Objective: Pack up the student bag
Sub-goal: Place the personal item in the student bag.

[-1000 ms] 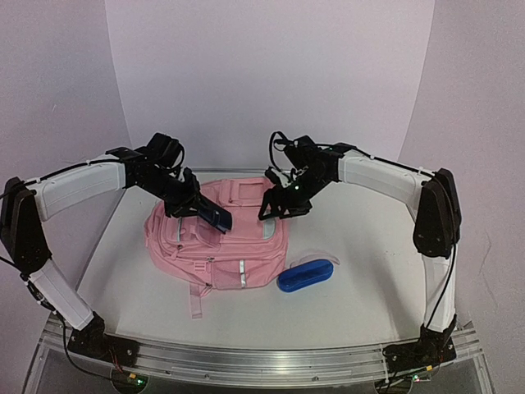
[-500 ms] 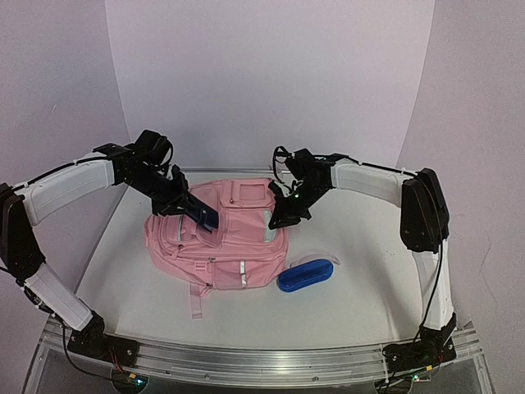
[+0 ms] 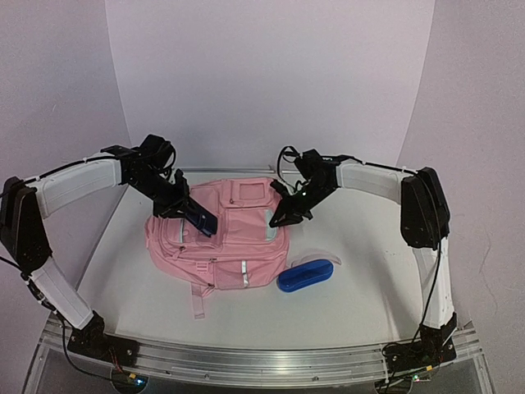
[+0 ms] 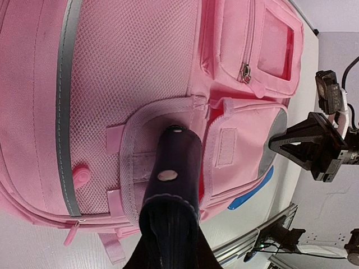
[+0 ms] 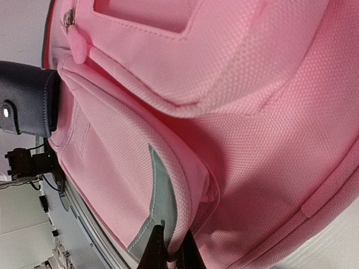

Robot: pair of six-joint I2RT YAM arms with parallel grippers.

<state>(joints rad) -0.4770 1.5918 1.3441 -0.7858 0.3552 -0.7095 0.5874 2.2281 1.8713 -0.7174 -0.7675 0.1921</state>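
Your right jaws are clenched on the grey-trimmed lip of a front pocket of the large soft pink fabric student bag (image 3: 221, 234), pinching the fabric on the bag's right side. Your left jaws grasp a dark navy soft pouch (image 4: 171, 185) with a snap button. The pouch's free end lies at the mouth of a webbing-edged pocket on the bag's left half. The bag lies flat, front up, on the white counter (image 3: 361, 287) between the two arms. A blue oval hard case (image 3: 308, 273) rests on the counter just beside the bag's near right corner.
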